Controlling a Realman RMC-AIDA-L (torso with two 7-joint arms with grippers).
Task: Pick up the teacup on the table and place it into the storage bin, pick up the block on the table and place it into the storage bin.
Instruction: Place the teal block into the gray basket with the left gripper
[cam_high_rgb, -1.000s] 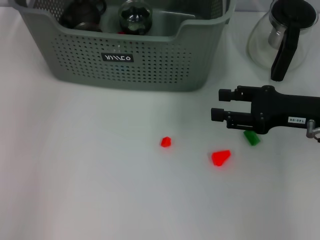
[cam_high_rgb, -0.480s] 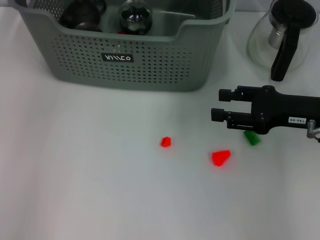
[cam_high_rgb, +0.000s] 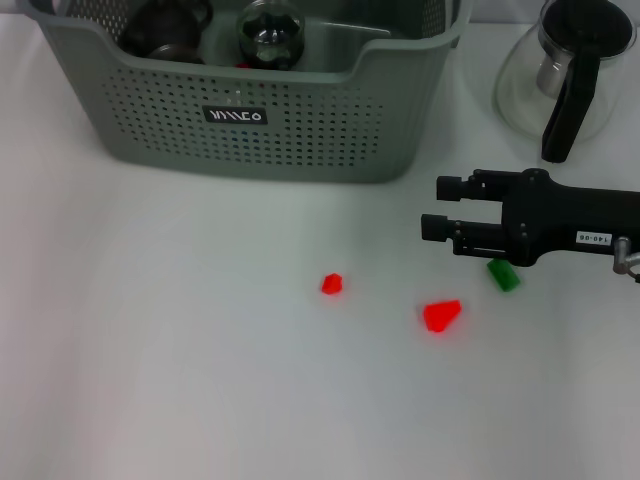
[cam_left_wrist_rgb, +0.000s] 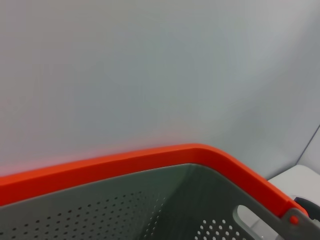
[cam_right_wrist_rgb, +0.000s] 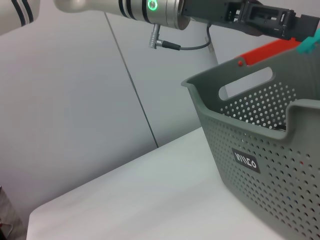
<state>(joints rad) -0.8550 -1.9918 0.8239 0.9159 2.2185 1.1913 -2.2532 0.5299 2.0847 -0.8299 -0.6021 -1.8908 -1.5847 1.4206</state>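
The grey-green storage bin (cam_high_rgb: 300, 130) stands at the back of the white table, black label facing me; it also shows in the right wrist view (cam_right_wrist_rgb: 260, 150). Inside it are a dark teacup (cam_high_rgb: 165, 28) and a round glass vessel (cam_high_rgb: 270, 35). A small red block (cam_high_rgb: 331, 284), a larger red block (cam_high_rgb: 441, 315) and a green block (cam_high_rgb: 503, 275) lie on the table. My right gripper (cam_high_rgb: 436, 207) is open and empty, hovering at the right, just above and beside the green block. My left arm's gripper (cam_right_wrist_rgb: 260, 22) shows in the right wrist view, high beyond the bin.
A glass teapot with a black handle (cam_high_rgb: 565, 75) stands at the back right. A grey basket with an orange rim (cam_left_wrist_rgb: 150, 160) fills the lower left wrist view. The white table (cam_high_rgb: 180, 350) spreads in front of the bin.
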